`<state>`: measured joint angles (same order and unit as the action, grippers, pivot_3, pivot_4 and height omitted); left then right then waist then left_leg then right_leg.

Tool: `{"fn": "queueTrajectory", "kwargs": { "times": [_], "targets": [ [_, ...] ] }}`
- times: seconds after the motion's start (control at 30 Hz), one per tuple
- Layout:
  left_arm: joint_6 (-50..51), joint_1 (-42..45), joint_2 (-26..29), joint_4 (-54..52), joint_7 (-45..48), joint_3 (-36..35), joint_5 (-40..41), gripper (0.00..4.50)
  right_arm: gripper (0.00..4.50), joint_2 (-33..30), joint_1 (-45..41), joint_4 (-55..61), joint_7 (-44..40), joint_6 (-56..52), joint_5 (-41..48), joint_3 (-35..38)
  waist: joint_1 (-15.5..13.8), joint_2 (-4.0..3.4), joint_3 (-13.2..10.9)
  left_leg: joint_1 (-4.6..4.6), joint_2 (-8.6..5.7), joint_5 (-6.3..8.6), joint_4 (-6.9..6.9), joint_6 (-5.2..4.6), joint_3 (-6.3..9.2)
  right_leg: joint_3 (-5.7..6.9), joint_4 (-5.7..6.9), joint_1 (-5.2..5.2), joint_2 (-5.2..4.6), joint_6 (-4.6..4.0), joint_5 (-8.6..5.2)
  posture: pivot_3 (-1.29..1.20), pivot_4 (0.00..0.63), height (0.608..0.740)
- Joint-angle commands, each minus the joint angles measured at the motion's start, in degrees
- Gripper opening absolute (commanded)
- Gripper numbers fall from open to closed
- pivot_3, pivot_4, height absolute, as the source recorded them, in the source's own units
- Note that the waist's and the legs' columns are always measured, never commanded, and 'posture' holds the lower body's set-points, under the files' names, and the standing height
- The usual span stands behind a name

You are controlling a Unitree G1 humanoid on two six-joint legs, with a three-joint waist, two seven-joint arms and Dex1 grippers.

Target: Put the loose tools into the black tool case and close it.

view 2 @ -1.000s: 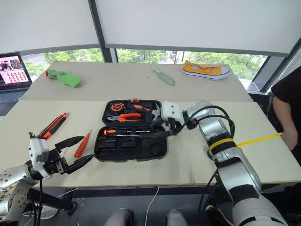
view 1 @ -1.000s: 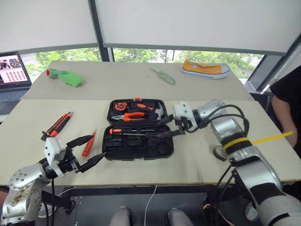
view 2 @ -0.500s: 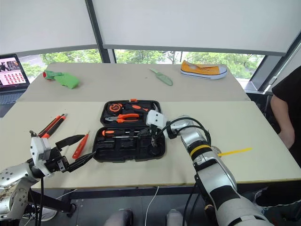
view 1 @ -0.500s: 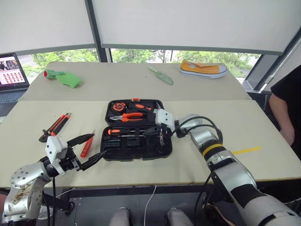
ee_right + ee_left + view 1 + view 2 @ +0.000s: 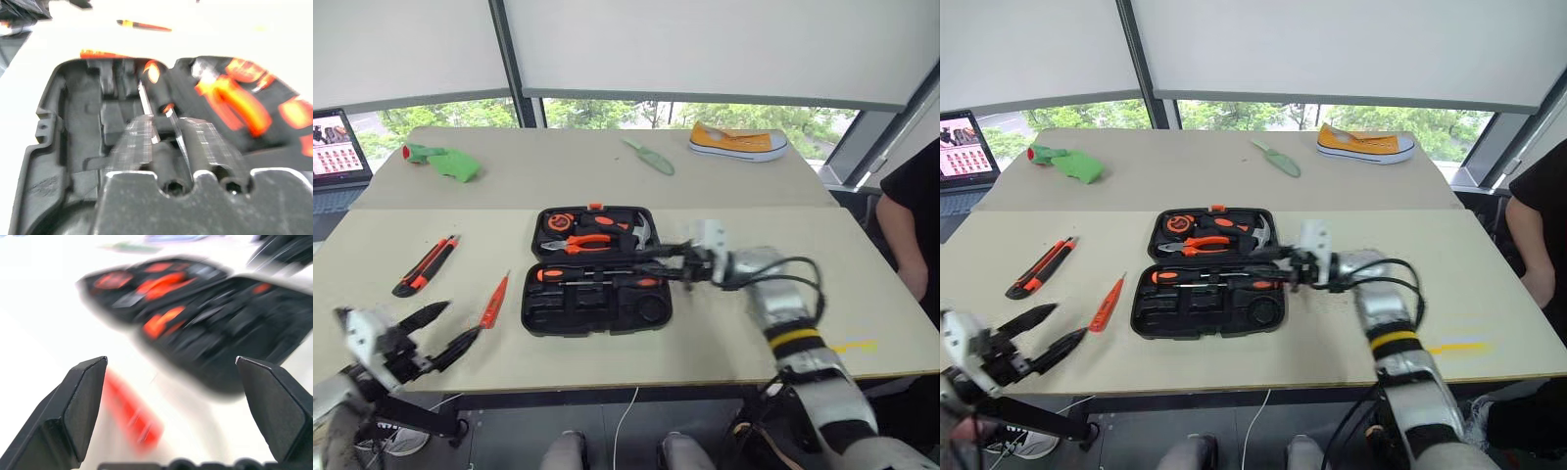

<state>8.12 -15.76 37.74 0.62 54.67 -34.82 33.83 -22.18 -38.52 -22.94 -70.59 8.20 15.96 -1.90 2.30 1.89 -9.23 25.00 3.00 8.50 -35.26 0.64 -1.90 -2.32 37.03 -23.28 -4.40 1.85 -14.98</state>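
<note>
The black tool case (image 5: 553,318) lies open in the middle of the near table, and a black-and-orange screwdriver (image 5: 592,277) rests in its front half. My right gripper (image 5: 641,264) reaches in level from the right over that half. Its fingers (image 5: 200,142) are slightly apart above the screwdriver's end, with nothing in them. An orange-black utility knife (image 5: 429,264) and a slim orange tester screwdriver (image 5: 495,300) lie loose on the table left of the case. My left gripper (image 5: 462,319) hangs wide open at the front left edge, short of the tester screwdriver.
Orange-handled pliers (image 5: 587,241) and a hammer sit in the case's far half. On the far table lie a green trowel (image 5: 651,157), a green object (image 5: 445,162) and a yellow shoe (image 5: 737,142). A laptop (image 5: 333,147) stands far left. A person (image 5: 915,215) is at the right.
My left gripper has swung left and down, away from the case and toward the table's front corner. My right gripper has turned but stayed over the case, and its fingers have closed partway.
</note>
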Motion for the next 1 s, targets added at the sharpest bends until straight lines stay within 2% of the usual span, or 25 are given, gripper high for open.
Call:
{"fn": "queueTrajectory", "kwargs": {
  "times": [0.03,0.07,0.17,0.23,0.33,0.37,0.4,0.5,0.6,0.7,0.83,0.93,1.0],
  "targets": [
    [5.5,-3.9,1.2,2.5,-6.7,-7.7,0.8,4.50,3.12,-2.7,6.9,10.7,-1.7,2.4,6.1,4.4,0.0,0.00,0.0,-0.05,0.01,0.00,0.03,0.00,0.00,0.01,0.00,0.01,0.01,-0.03,-0.03,0.00,0.150,0.740],
    [6.4,-4.8,1.1,2.8,-7.3,-9.3,1.4,4.50,3.50,-3.4,9.2,11.8,-2.8,4.1,7.3,5.6,0.0,0.01,0.0,-0.09,0.01,0.00,0.08,0.00,0.00,0.01,0.00,0.02,0.00,-0.06,-0.05,0.00,0.150,0.740],
    [11.3,-7.7,1.7,1.4,-10.4,-11.9,1.5,4.50,3.50,-7.0,15.1,13.3,-6.5,5.6,9.6,7.8,-0.1,0.04,0.0,-0.14,0.00,0.00,0.09,0.01,-0.03,0.00,-0.02,0.03,-0.02,-0.10,-0.08,0.00,0.150,0.740],
    [14.9,-8.4,2.5,-0.2,-13.0,-12.7,1.1,4.50,3.50,-9.0,17.4,14.0,-5.8,4.8,10.2,9.1,-0.3,0.04,0.0,-0.16,-0.01,0.01,0.07,0.02,-0.08,0.00,-0.03,0.05,-0.07,-0.12,-0.11,0.00,0.150,0.740],
    [21.8,-8.0,3.8,-6.3,-14.5,-12.0,3.9,4.50,4.28,-10.2,18.1,15.0,-3.5,3.8,11.0,10.6,-0.4,0.08,0.0,-0.20,0.00,0.30,0.06,0.50,-0.11,-0.01,-0.03,0.04,-0.11,-0.46,-0.27,0.00,0.150,0.740],
    [23.6,-7.4,4.2,-8.3,-14.6,-11.4,5.0,4.50,4.46,-10.5,18.0,15.6,-3.1,3.4,11.2,10.7,-0.5,0.09,0.0,-0.25,0.00,0.30,0.06,0.51,-0.12,-0.02,-0.02,0.05,-0.10,-0.45,-0.26,0.00,0.150,0.740],
    [26.1,-6.2,4.5,-10.7,-15.3,-10.5,6.6,4.50,4.46,-10.8,17.8,16.2,-3.0,3.1,11.3,10.6,-0.5,0.10,0.0,-0.26,0.02,0.31,0.06,0.53,-0.12,-0.01,-0.02,0.05,-0.08,-0.43,-0.26,0.00,0.150,0.740],
    [34.5,-0.8,6.3,-17.2,-18.6,-5.1,10.3,4.50,4.46,-11.9,16.4,18.3,-3.6,0.9,11.4,9.1,-1.0,0.09,0.0,-0.32,0.03,0.31,0.06,0.54,-0.12,-0.01,-0.01,0.08,-0.07,-0.41,-0.26,0.00,0.150,0.740],
    [40.9,5.3,6.9,-19.0,-25.1,0.8,8.6,4.50,4.46,-12.5,14.9,20.6,-4.4,-2.1,11.6,6.9,-1.4,0.08,0.0,-0.32,-0.01,0.29,0.04,0.54,-0.15,-0.07,0.00,0.10,-0.04,-0.37,-0.21,0.00,0.150,0.740],
    [47.2,12.8,5.2,-20.6,-31.3,8.2,7.7,4.50,4.46,-12.6,12.5,22.9,-4.7,-5.4,12.4,5.1,-1.4,0.11,-0.1,-0.32,-0.01,0.08,0.02,0.20,-0.14,-0.12,0.03,0.12,0.03,-0.07,-0.02,0.00,0.150,0.740],
    [51.3,17.5,1.9,-19.5,-39.8,14.9,2.3,4.50,4.46,-12.4,11.2,23.9,-4.4,-6.8,12.4,4.5,-1.3,0.14,-0.1,-0.26,-0.03,0.04,0.08,0.13,-0.13,-0.20,-0.02,0.10,0.07,-0.02,-0.04,0.00,0.150,0.740],
    [52.3,19.8,-1.0,-19.0,-41.6,16.8,1.6,3.84,4.50,-12.4,11.1,24.4,-4.2,-7.5,12.5,4.3,-1.6,0.12,-0.1,-0.29,-0.07,0.07,0.14,0.16,-0.10,-0.20,0.01,0.11,0.07,0.02,-0.07,0.00,0.150,0.740],
    [52.7,20.6,-2.3,-18.8,-41.8,17.3,1.3,3.03,4.50,-12.6,11.7,25.0,-4.1,-7.8,12.6,4.4,-1.9,0.11,-0.1,-0.30,-0.09,0.06,0.12,0.16,-0.09,-0.19,0.05,0.14,0.06,0.02,-0.07,0.00,0.150,0.740]
  ]
}}
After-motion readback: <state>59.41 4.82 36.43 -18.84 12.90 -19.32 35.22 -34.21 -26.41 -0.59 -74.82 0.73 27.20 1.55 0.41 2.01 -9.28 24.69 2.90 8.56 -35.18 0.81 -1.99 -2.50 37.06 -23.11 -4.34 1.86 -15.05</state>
